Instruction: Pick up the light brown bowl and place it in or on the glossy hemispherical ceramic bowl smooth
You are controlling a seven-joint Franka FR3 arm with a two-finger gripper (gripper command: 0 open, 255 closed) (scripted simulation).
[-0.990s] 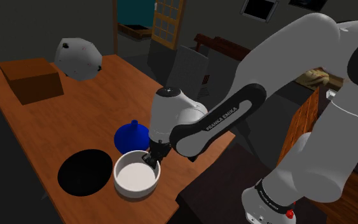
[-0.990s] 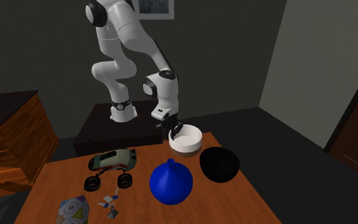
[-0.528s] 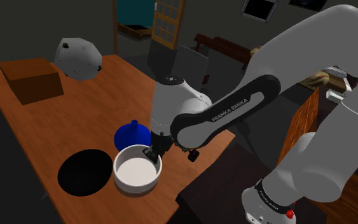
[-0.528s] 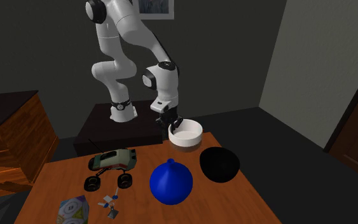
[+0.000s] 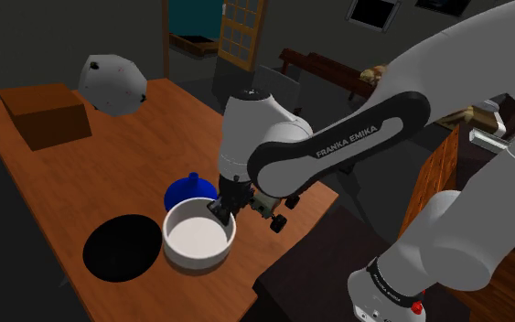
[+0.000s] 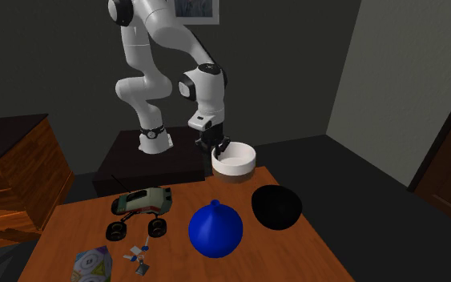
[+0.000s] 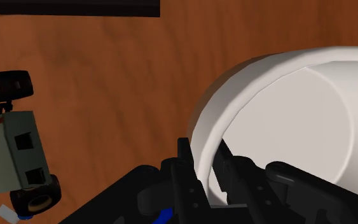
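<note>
The gripper is closed on the wall of the pale bowl. One of its black fingers is outside the rim and the other is inside, with only the thin wall between them. The bowl is drawn plain white, round and fairly deep, with a smooth, flat-looking inside and nothing in it. In the second exterior view it hangs from the gripper over the table's edge nearest the stand. It seems to be just above the wood, though its base is hard to judge.

Near it on the table is the black bowl, a rounded half-sphere. Its hollow is so dark that nothing inside can be made out.

A blue round vessel with a pointed top stands beside the two bowls and is half hidden behind the white one in the shoulder view. A toy car lies beside the gripper. It is cut off in the wrist view and mostly covered by the arm in the shoulder view. Farther off are a brown box and a grey faceted object.
</note>
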